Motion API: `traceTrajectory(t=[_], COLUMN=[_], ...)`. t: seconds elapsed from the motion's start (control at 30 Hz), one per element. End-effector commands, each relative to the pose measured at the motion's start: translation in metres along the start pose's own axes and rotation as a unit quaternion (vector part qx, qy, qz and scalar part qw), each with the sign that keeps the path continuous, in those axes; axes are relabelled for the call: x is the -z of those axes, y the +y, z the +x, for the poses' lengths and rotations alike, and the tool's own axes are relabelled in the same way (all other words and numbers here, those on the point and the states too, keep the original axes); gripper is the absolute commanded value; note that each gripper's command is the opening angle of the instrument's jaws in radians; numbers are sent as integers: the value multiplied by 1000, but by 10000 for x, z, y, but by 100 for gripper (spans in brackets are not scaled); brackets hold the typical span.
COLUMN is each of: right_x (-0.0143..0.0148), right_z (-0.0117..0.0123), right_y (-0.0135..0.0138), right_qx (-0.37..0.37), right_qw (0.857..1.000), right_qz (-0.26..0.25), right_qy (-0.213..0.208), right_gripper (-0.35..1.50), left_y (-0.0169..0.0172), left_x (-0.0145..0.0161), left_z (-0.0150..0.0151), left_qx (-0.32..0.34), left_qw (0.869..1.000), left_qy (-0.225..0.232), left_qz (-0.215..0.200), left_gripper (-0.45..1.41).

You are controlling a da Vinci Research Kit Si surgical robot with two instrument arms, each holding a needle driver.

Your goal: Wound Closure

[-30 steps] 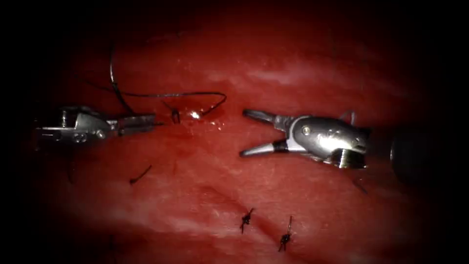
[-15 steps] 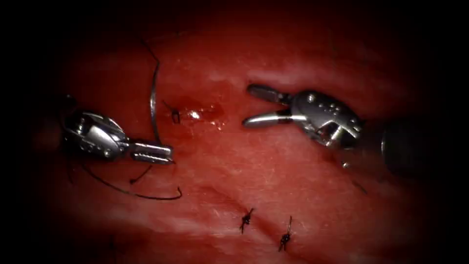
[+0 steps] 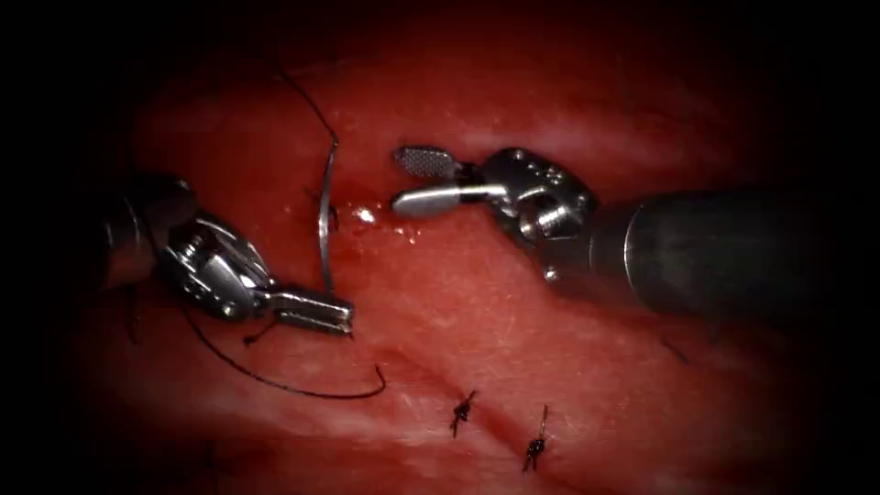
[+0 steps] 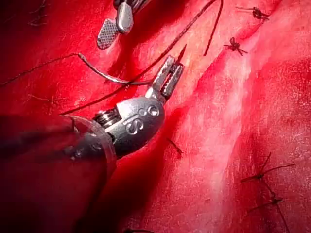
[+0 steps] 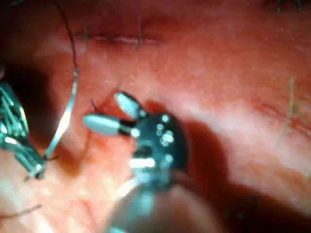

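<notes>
My left tool [image 3: 316, 312] lies left of the cut, its jaws shut on one end of the curved needle [image 3: 324, 229]. The needle rises free of the tissue [image 3: 477, 302], and the thread [image 3: 307, 101] leaves its upper end. In the left wrist view the left tool [image 4: 167, 77] grips the needle [image 4: 104, 75] the same way. More thread [image 3: 275, 383] loops below the left tool. My right tool [image 3: 403, 181] hovers just right of a knotted stitch [image 3: 327, 215], open and holding nothing. The right wrist view shows the right tool [image 5: 104, 111] spread beside the needle [image 5: 65, 116].
Two finished knotted stitches [image 3: 463, 412] [image 3: 534, 446] sit along the cut lower down. A short cut end of thread [image 3: 261, 330] lies by the left tool. Wet red fluid [image 3: 385, 215] glistens around the upper stitch. The right tool's dark shaft [image 3: 724, 252] comes in from the right.
The left tool has swung down and to the right, and the needle now stands up from its jaws. The right tool has moved up and left toward the upper stitch, still open.
</notes>
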Motion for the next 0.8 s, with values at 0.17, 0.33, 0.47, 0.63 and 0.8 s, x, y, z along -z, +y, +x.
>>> traceTrajectory(t=[0.17,0.33,0.47,0.63,0.8], right_x=[-18,-30,-43,-56,-55], right_z=[-10,-11,-13,-20,-20], right_y=[2,1,-1,-1,-2], right_qx=[-8,-17,-18,-32,-47], right_qw=[1000,1000,1000,999,998], right_qz=[8,10,21,28,30], right_qy=[3,5,3,1,0], right_gripper=[91,104,96,98,94], left_y=[2,1,1,0,-2], left_x=[-9,-13,-17,-21,-21], left_z=[-6,-7,-7,-2,1], left_qx=[-6,-12,-15,-23,-31], left_qw=[1000,1000,1000,1000,1000], left_qy=[-3,-4,-6,-2,-1], left_qz=[2,3,4,4,4], left_gripper=[-45,-45,-45,-45,-45])
